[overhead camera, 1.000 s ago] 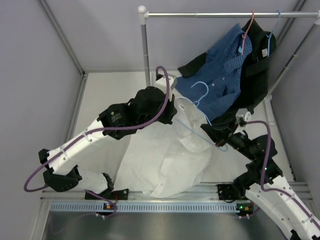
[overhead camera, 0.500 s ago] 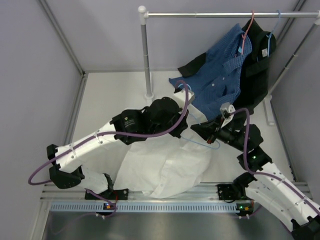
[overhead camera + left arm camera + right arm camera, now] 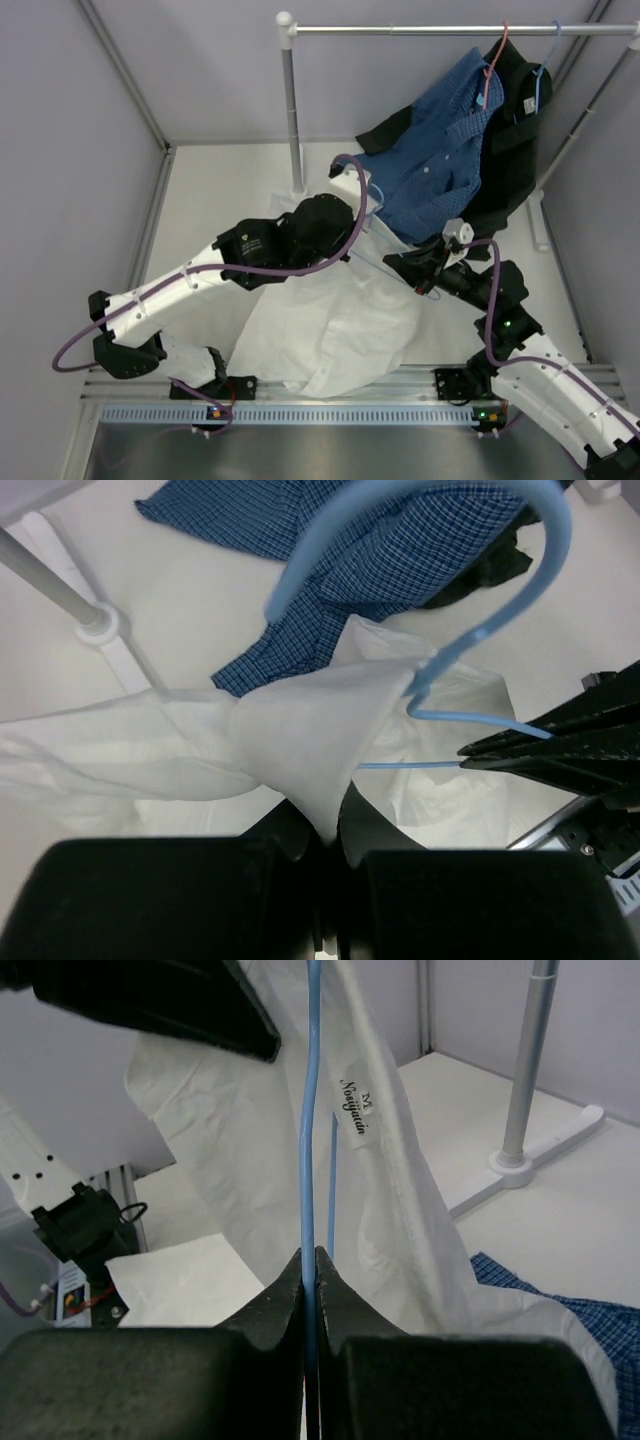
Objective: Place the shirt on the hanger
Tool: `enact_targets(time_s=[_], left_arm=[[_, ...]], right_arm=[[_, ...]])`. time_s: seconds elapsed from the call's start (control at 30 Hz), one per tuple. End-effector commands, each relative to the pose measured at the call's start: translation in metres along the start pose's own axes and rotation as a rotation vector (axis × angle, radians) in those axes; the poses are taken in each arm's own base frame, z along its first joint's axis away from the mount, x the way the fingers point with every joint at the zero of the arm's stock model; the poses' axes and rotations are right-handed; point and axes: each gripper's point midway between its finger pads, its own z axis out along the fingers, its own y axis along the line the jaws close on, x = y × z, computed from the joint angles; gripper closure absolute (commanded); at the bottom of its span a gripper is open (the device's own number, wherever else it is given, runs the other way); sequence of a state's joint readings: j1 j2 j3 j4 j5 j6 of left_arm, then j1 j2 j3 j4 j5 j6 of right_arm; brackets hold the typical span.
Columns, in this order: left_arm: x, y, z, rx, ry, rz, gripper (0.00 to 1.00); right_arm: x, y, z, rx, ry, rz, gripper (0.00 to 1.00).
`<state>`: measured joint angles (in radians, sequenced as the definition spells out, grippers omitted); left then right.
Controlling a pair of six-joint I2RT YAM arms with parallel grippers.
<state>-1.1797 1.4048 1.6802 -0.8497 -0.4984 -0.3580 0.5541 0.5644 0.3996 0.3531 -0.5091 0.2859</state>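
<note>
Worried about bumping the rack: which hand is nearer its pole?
Left. The left hand, clamping the shirt, sits just right of the pole; the right hand, clamping the hanger, is much farther right.

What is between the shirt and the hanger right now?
Nothing visible. The left fingers pinch the shirt, the right fingers clamp the hanger, and its wire runs right beside the collar. The blue patterned shirt lies beyond, not between.

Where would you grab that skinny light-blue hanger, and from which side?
On a straight wire run away from the hook, coming from the robot's right, where the right gripper pinches the hanger now. The wire is thin and straight there, so the jaws close flat across it, leaving the hook end free for the shirt.
</note>
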Motion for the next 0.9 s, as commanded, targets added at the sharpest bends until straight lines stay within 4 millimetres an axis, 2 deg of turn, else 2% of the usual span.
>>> enact_targets(time_s=[0.0, 0.07, 0.17, 0.33, 0.57, 0.67, 0.7, 0.73, 0.87], left_arm=[[-0.043, 0.029, -0.023, -0.087, -0.126, -0.004, 1.00], [-0.050, 0.027, -0.023, -0.054, -0.132, 0.002, 1.00], [-0.049, 0.019, -0.017, 0.011, -0.106, 0.040, 1.00], [-0.029, -0.005, -0.006, 0.137, -0.035, 0.123, 1.00], [-0.009, -0.010, -0.004, 0.191, 0.007, 0.169, 1.00], [-0.006, -0.019, -0.006, 0.245, 0.020, 0.179, 1.00], [-0.005, -0.022, -0.004, 0.254, 0.028, 0.181, 1.00], [-0.007, -0.025, -0.005, 0.267, 0.025, 0.180, 1.00], [-0.011, -0.036, -0.007, 0.324, 0.023, 0.180, 0.97]], right_arm=[[-0.020, 0.012, 0.002, -0.064, -0.010, -0.165, 1.00], [-0.015, 0.011, 0.001, -0.069, 0.020, -0.179, 1.00], [-0.017, 0.021, 0.005, -0.131, 0.030, -0.163, 1.00], [-0.030, 0.033, 0.007, -0.190, -0.026, -0.152, 1.00], [-0.050, 0.037, -0.002, -0.164, -0.125, -0.189, 1.00], [-0.056, 0.040, -0.001, -0.178, -0.158, -0.168, 1.00], [-0.053, 0.039, -0.001, -0.174, -0.160, -0.134, 1.00], [-0.060, 0.041, -0.001, -0.180, -0.201, -0.139, 1.00], [-0.054, 0.036, -0.001, -0.164, -0.241, -0.091, 1.00]])
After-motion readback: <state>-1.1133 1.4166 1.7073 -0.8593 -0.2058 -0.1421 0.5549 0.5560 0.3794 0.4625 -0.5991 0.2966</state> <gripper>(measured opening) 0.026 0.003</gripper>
